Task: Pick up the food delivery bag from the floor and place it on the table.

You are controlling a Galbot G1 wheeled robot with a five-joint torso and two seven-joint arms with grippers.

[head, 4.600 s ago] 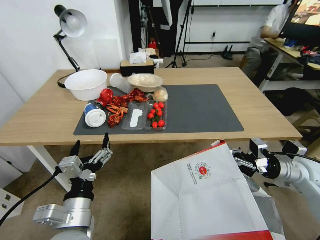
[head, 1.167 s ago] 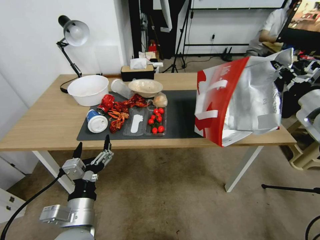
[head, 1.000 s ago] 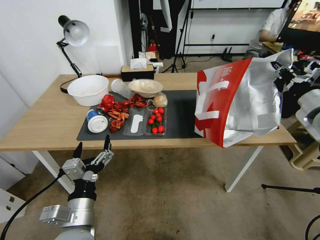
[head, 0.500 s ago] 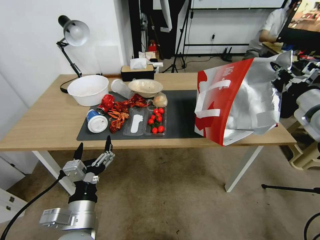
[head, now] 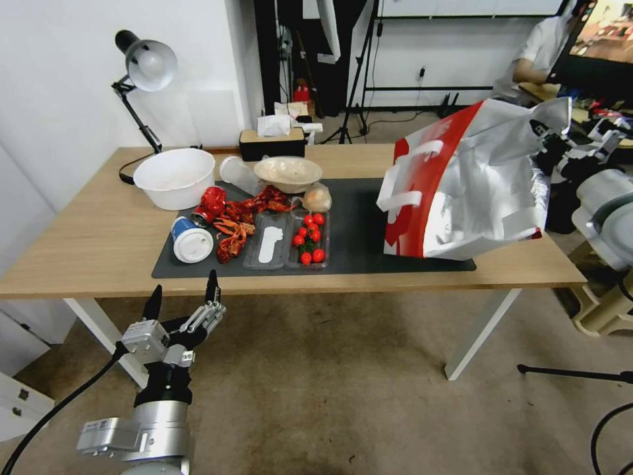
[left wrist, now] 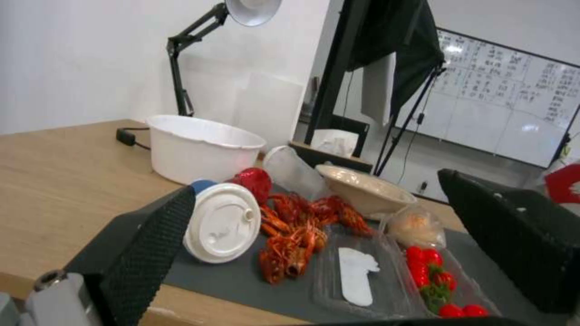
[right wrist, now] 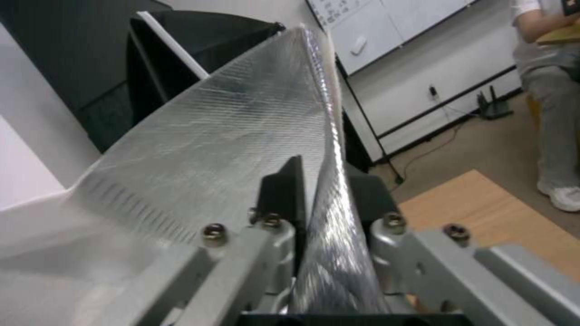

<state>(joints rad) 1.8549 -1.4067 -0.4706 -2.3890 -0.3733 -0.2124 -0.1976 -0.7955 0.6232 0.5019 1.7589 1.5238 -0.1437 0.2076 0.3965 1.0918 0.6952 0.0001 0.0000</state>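
Nearest the robot, low at the left and below the table's front edge, the left gripper (head: 182,295) points upward over the floor (head: 343,382), its two black fingers spread apart and holding nothing. Its wrist view looks between those fingers at the leftovers on the table.

Beyond it stands the table (head: 86,231), light wood on white legs, with a dark grey mat (head: 359,218) across its middle. On the mat's left half lie a tipped blue cup with a white lid (head: 189,242), a crushed red can (head: 210,200), crayfish shells (head: 237,218) and a clear tray of cherry tomatoes (head: 308,231); a white bowl (head: 175,171) and a beige bowl (head: 288,171) sit farther back, with a tissue box (head: 272,142) and a desk lamp (head: 142,72) behind them.

On the right end of the mat is the food delivery bag (head: 488,178), tilted, its lower edge at the mat. Its red side faces left, white strap handles (head: 405,188) hang loose, and crinkled silver foil lining faces the robot. Printing on it cannot be read.

At the far right, the right gripper (head: 550,142) reaches in from the side at the bag's upper corner. In its wrist view the black fingers (right wrist: 281,190) are clamped on the foil edge (right wrist: 323,149).
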